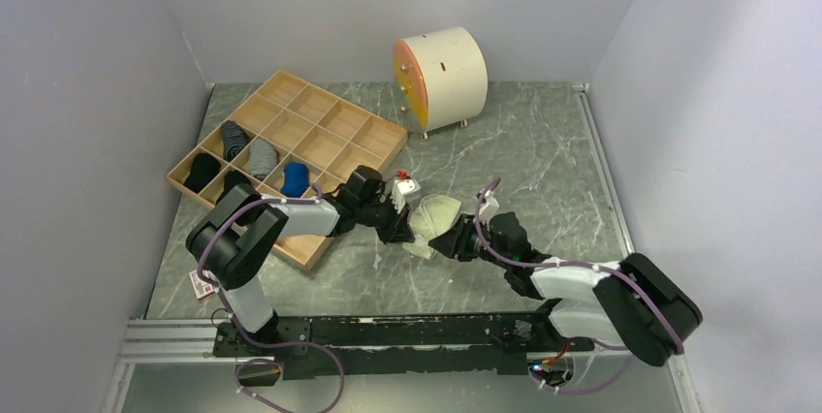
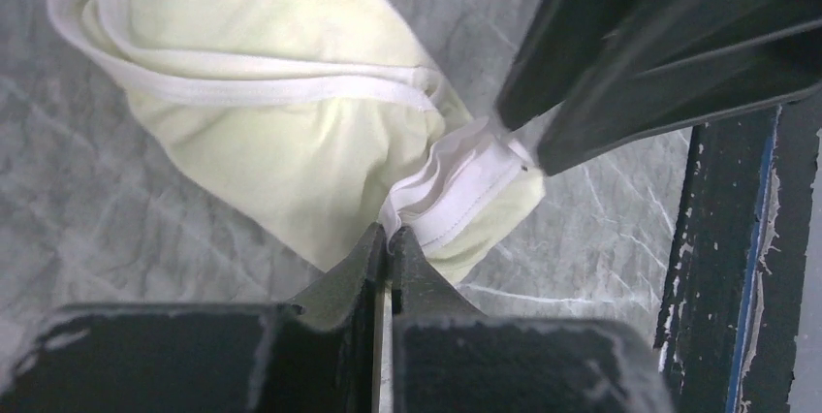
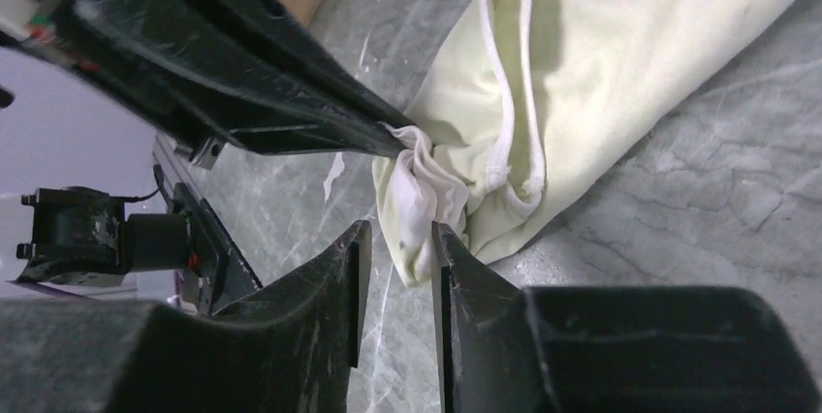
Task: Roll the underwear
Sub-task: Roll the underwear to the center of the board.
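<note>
The left pincer [image 2: 389,238] pinches the yellow underwear [image 2: 262,142] on the counter [image 2: 87,229]; the right pincer [image 3: 399,256] is spread a little.

The top camera hangs high behind the arm bases [image 1: 250,308] at 6 o'clock, looking steeply down over the whole grey marbled worktop [image 1: 543,142]. Each wrist camera sits very close behind its own black pincer, the left pincer [image 2: 388,238] and the right pincer [image 3: 399,238], facing along the fingers. Both share one bunched corner of the pale yellow white-trimmed underwear [image 2: 271,142], seen from opposite sides.
</note>
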Robot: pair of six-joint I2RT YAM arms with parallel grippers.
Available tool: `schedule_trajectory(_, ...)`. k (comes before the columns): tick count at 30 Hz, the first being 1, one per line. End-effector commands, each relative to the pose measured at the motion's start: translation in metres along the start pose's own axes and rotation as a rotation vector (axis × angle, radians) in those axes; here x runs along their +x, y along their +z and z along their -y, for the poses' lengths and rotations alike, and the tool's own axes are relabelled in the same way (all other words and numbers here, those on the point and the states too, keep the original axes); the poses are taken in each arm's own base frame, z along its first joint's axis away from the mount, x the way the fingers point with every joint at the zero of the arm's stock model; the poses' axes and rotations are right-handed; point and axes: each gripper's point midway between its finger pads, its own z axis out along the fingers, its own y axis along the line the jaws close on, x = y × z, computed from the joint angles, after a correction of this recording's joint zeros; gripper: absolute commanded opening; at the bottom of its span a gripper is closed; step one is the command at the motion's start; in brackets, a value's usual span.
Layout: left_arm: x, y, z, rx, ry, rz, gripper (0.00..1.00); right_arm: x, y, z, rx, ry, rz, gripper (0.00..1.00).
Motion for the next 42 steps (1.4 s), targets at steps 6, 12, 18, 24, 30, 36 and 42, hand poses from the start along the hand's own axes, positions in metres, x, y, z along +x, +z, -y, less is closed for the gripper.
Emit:
schedule_trajectory(6, -0.001, 0.002, -0.011, -0.010, -0.165, -0.002, 0.05, -0.034, -0.018, -0.011, -0.006, -0.322, 0.124, 0.37)
schedule_trajectory(12, -0.005, 0.007, -0.006, 0.052, -0.174, -0.025, 0.05, -0.040, -0.026, -0.036, -0.122, -0.873, 0.163, 0.37)
schedule_trajectory(18, 0.005, 0.009, -0.012, 0.016, -0.215, -0.076, 0.05, -0.011, -0.012, -0.071, -0.291, -1.190, 0.087, 0.67)
schedule_trajectory(24, 0.008, 0.009, -0.012, 0.014, -0.240, -0.082, 0.05, -0.002, -0.002, -0.071, -0.152, -1.603, 0.044, 0.63)
schedule_trajectory(30, 0.009, 0.010, -0.012, 0.015, -0.262, -0.088, 0.05, 0.017, 0.002, -0.032, -0.081, -1.798, -0.173, 0.62)
schedule_trajectory(36, 0.011, 0.012, -0.012, 0.022, -0.273, -0.097, 0.05, 0.025, 0.012, -0.027, -0.089, -1.822, -0.185, 0.61)
schedule_trajectory(42, 0.010, 0.011, -0.012, 0.022, -0.272, -0.106, 0.05, 0.026, 0.018, -0.010, -0.031, -1.871, -0.196, 0.55)
